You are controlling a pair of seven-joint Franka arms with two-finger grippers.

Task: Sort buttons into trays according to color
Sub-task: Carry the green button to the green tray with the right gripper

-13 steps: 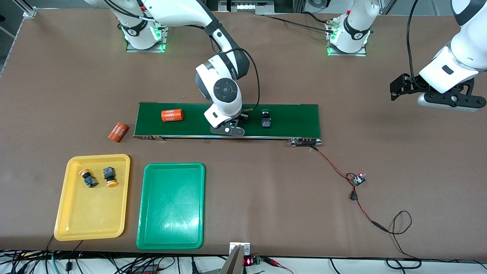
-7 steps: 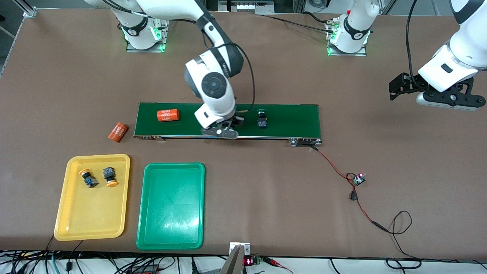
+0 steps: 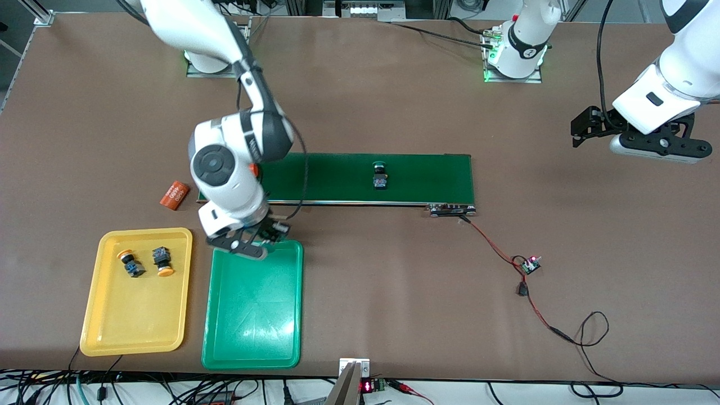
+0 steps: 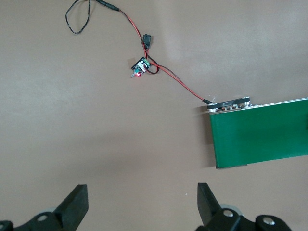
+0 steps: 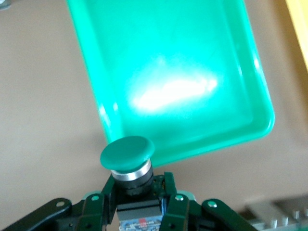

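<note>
My right gripper (image 3: 273,232) hangs over the edge of the green tray (image 3: 256,315) that lies closest to the conveyor. It is shut on the dark body of a green-capped button (image 5: 127,153); in the right wrist view the gripper (image 5: 137,185) has the green tray (image 5: 192,57) below the cap. A second green button (image 3: 380,174) lies on the conveyor belt (image 3: 427,174). Two yellow-orange buttons (image 3: 128,262) (image 3: 162,261) lie in the yellow tray (image 3: 93,320). My left gripper (image 3: 579,128) (image 4: 142,198) waits open over bare table at the left arm's end.
An orange cylinder (image 3: 174,194) lies on the table beside the belt's end toward the right arm. A small circuit board (image 3: 530,264) (image 4: 141,67) with red and black wires runs from the conveyor's other end (image 4: 260,130). The yellow tray's rim (image 5: 301,24) shows beside the green tray.
The right arm has carried its green button from over the belt to over the green tray's edge. The belt's green button has drifted toward the right arm's end. The left arm barely moved.
</note>
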